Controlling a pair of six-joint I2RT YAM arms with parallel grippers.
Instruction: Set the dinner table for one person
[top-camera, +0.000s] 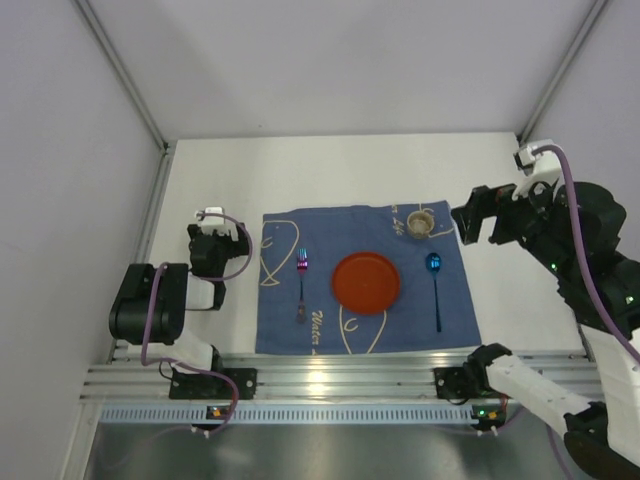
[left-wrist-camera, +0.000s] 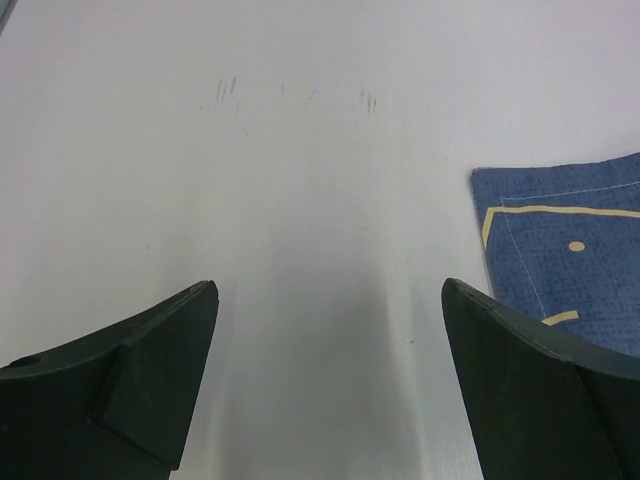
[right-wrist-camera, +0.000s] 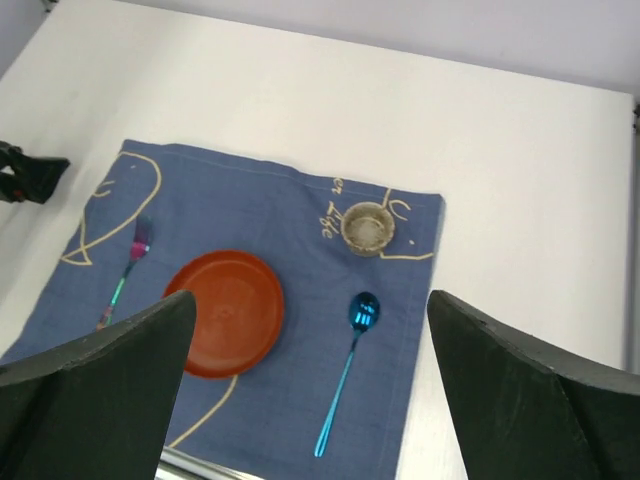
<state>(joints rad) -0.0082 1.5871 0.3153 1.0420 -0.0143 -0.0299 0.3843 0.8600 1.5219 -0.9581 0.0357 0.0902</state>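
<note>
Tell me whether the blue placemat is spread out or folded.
Spread out: the placemat lies flat on the table, all four corners showing, holding the plate, fork and spoon.

Open dinner table (top-camera: 330, 170) around placemat (top-camera: 285, 325) bearing plate (top-camera: 366, 283), fork (top-camera: 302, 285), spoon (top-camera: 435, 290), cup (top-camera: 420, 223)

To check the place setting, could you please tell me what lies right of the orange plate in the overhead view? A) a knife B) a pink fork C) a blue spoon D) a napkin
C: the blue spoon lies on the placemat right of the plate; the fork is on its left.
</note>
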